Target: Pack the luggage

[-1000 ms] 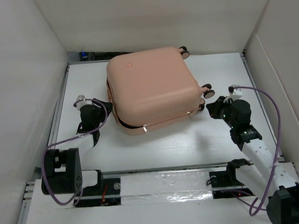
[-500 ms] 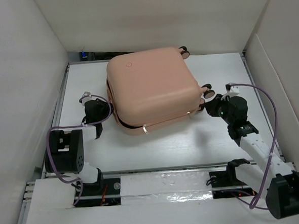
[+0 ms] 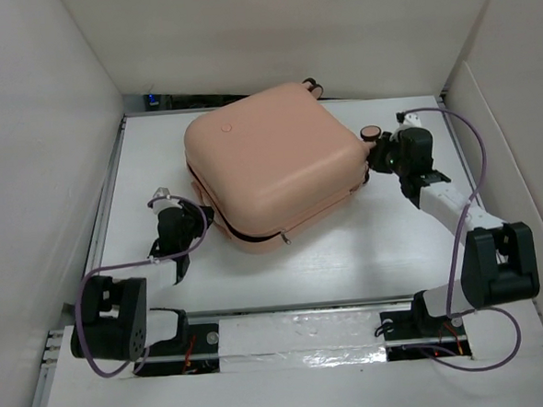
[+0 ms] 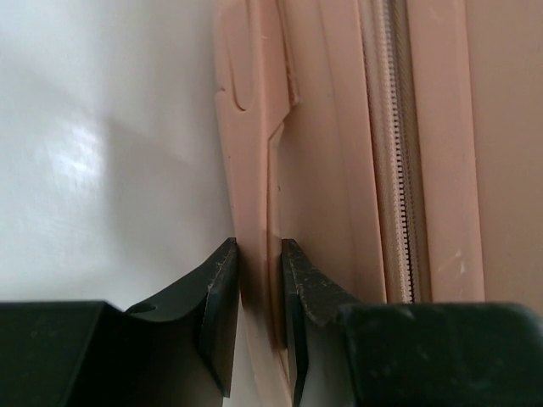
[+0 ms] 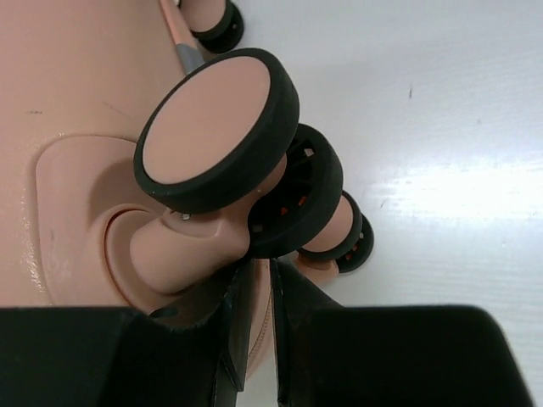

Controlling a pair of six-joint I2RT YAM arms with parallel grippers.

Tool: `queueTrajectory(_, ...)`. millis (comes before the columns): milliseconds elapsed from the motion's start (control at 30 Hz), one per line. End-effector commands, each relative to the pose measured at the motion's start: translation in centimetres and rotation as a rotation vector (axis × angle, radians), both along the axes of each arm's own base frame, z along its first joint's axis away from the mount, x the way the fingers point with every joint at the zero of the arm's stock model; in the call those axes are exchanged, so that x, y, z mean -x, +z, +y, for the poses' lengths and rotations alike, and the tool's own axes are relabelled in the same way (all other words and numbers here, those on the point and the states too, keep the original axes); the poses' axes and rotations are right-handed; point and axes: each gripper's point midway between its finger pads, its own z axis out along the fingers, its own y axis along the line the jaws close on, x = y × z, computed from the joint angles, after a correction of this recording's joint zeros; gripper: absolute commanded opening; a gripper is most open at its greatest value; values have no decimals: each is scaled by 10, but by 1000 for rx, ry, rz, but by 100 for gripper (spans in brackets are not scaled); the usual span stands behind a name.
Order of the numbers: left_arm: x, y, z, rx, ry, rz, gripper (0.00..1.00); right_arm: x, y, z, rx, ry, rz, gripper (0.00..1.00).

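Note:
The luggage [image 3: 269, 162], a peach-pink hard-shell case, lies shut and flat on the white table [image 3: 348, 254], turned at an angle. At its near-left corner my left gripper [image 3: 192, 225] is shut on it. The left wrist view shows those jaws [image 4: 260, 284] clamped on a thin pink ridge of the luggage [image 4: 322, 153] beside the zipper seam [image 4: 394, 170]. My right gripper [image 3: 377, 160] is at the right-hand corner, under a black-rimmed wheel [image 3: 370, 134]. Its jaws [image 5: 261, 292] are nearly shut on nothing and push against the luggage [image 5: 76, 102] just below the wheel [image 5: 216, 127].
White walls enclose the table on the left, back and right. A metal rail with foil tape [image 3: 298, 336] runs along the near edge between the arm bases. A small blue item [image 3: 155, 101] sits in the far-left corner. A zipper pull [image 3: 286, 239] hangs at the case's near edge.
The luggage has swung counter-clockwise and slid left. My right arm has reached away from its base with the wheel corner. My left gripper has closed on the near-left corner and drawn back.

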Motion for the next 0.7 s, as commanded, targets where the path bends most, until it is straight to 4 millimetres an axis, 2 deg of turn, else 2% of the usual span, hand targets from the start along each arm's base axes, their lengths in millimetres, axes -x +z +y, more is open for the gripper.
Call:
queueTrajectory(0, 22, 18, -38, 55, -160, -49, 0, -37, 91, 34, -52, 131, -247, 20)
queueTrajectory(33, 30, 19, -50, 63, -193, -51, 0, -42, 94, 35, -50, 136, -246, 20)
queueTrajectory(67, 38, 15, -56, 66, -211, -41, 0, -50, 113, 37, -52, 143, -277, 20)
queueTrajectory(100, 45, 20, -69, 67, -243, -53, 0, -57, 101, 40, -43, 158, -233, 21)
queueTrajectory(133, 48, 20, -74, 67, -251, -51, 0, -61, 103, 42, -40, 172, -225, 21)
queueTrajectory(167, 53, 19, -79, 74, -260, -39, 0, -66, 107, 44, -38, 180, -225, 23)
queueTrajectory(200, 56, 23, -83, 77, -269, -52, 0, -71, 123, 48, -39, 203, -252, 24)
queueTrajectory(233, 57, 24, -84, 70, -257, -54, 0, -75, 114, 49, -36, 211, -221, 28)
queueTrajectory(300, 65, 28, -95, 86, -278, -61, 0, -76, 116, 49, -16, 219, -218, 31)
queueTrajectory(333, 68, 29, -98, 90, -283, -64, 0, -75, 112, 42, -11, 203, -206, 38)
queueTrajectory(367, 70, 31, -102, 91, -294, -60, 0, -69, 119, 36, -9, 189, -220, 43)
queueTrajectory(400, 68, 32, -100, 78, -275, -68, 5, -62, 117, 35, -10, 191, -211, 48)
queueTrajectory(433, 68, 33, -100, 74, -276, -68, 11, -52, 97, 26, -9, 168, -166, 57)
queueTrajectory(467, 68, 31, -98, 61, -273, -58, 18, -36, 113, 23, -12, 153, -205, 59)
queueTrajectory(500, 68, 36, -97, 59, -269, -73, 33, -25, 111, 19, -18, 132, -213, 61)
queueTrajectory(533, 68, 37, -94, 44, -267, -83, 39, -7, 81, 16, -19, 125, -181, 61)
queueTrajectory(567, 70, 35, -92, 29, -265, -71, 43, 7, 77, 16, -24, 125, -194, 60)
queueTrajectory(600, 70, 41, -90, 21, -262, -84, 46, 32, 96, 27, -37, 165, -269, 56)
queueTrajectory(633, 70, 42, -86, -10, -257, -91, 46, 46, 93, 31, -43, 185, -291, 30)
queueTrajectory(667, 72, 38, -82, -35, -253, -66, 46, 66, 61, 36, -48, 211, -238, 15)
